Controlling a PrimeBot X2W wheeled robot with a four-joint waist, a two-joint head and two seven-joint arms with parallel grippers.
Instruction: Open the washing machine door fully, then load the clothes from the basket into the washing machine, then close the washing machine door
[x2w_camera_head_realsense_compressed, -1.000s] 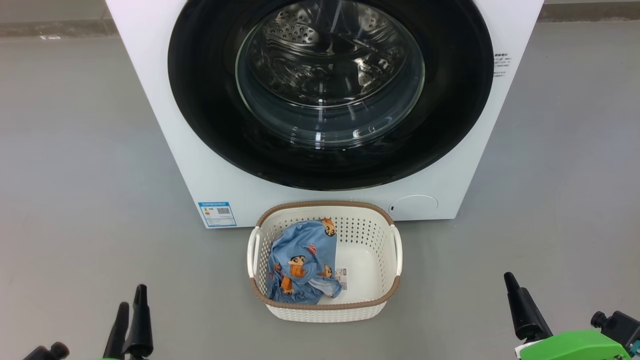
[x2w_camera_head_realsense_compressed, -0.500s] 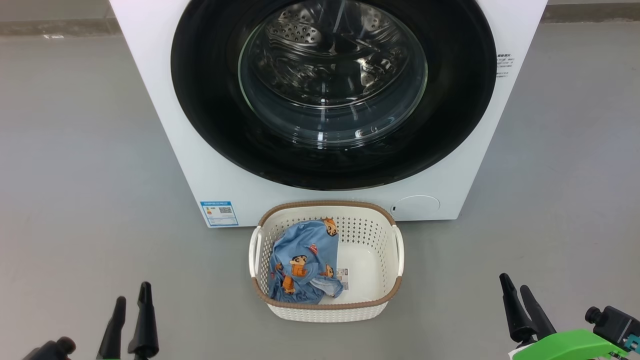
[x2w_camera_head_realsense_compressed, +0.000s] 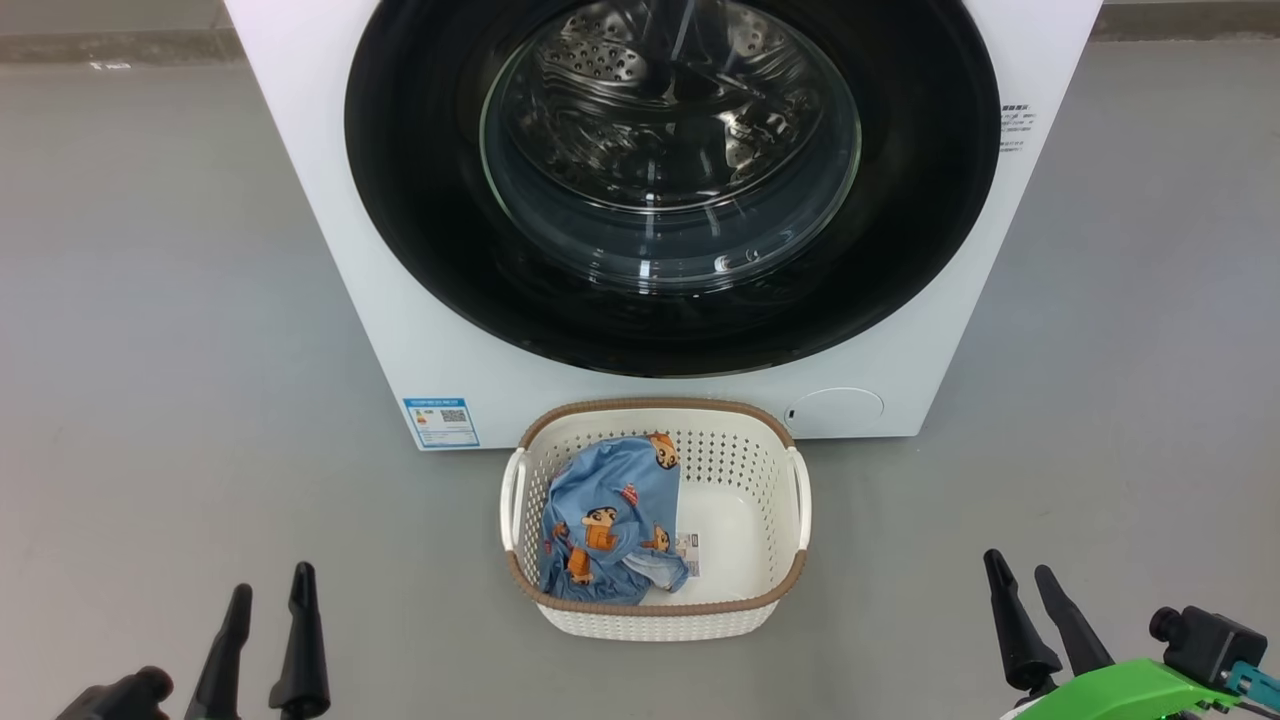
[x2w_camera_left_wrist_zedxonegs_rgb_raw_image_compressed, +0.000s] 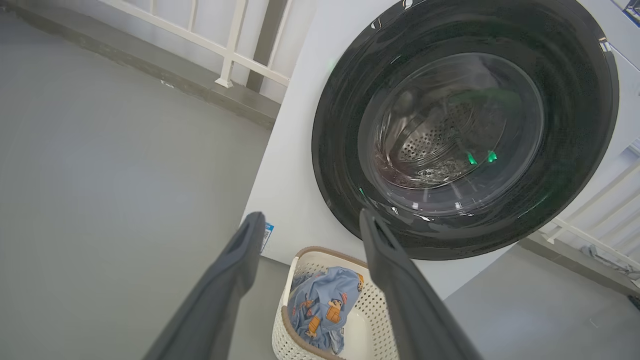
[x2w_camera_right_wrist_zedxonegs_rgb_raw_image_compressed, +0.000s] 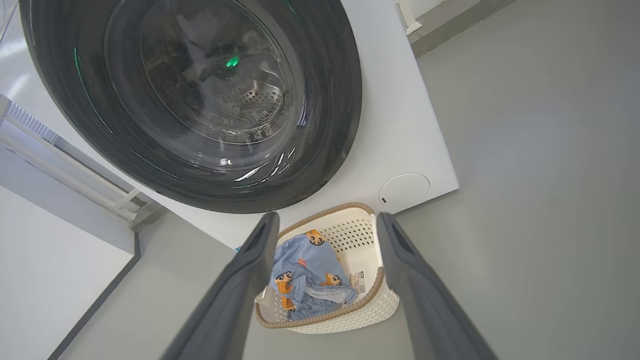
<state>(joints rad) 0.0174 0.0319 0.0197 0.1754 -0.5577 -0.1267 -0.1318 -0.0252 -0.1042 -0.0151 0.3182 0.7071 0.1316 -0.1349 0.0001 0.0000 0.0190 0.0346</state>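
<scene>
Washing machine door (x2w_camera_head_realsense_compressed: 670, 170): shut, with its glossy black rim flat against the white front of the washing machine (x2w_camera_head_realsense_compressed: 320, 200). The perforated steel drum (x2w_camera_head_realsense_compressed: 640, 90) shows through the clear glass centre.

Basket (x2w_camera_head_realsense_compressed: 745, 462): stands on the grey floor (x2w_camera_head_realsense_compressed: 150, 350) just in front of the machine, below the door and centred in the head view. The clothes (x2w_camera_head_realsense_compressed: 608, 520) lie bunched in its left half, blue printed side up. The right half of the basket floor is bare apart from a paper label (x2w_camera_head_realsense_compressed: 685, 553) beside the fabric.

Machine front, lower edge: blue energy sticker (x2w_camera_head_realsense_compressed: 441, 422) at the left corner; round flap (x2w_camera_head_realsense_compressed: 835, 408) at the right, just behind the basket rim.

Left gripper (x2w_camera_head_realsense_compressed: 271, 580): low at the left of the head view, well apart from the basket, fingers spread and holding nothing. In the left wrist view, its fingers (x2w_camera_left_wrist_zedxonegs_rgb_raw_image_compressed: 235, 265) frame the basket and the lower door.

Right gripper (x2w_camera_head_realsense_compressed: 1016, 563): low at the right, well apart from the basket, fingers spread and empty. In the right wrist view, its fingers (x2w_camera_right_wrist_zedxonegs_rgb_raw_image_compressed: 250, 265) frame the basket.
</scene>
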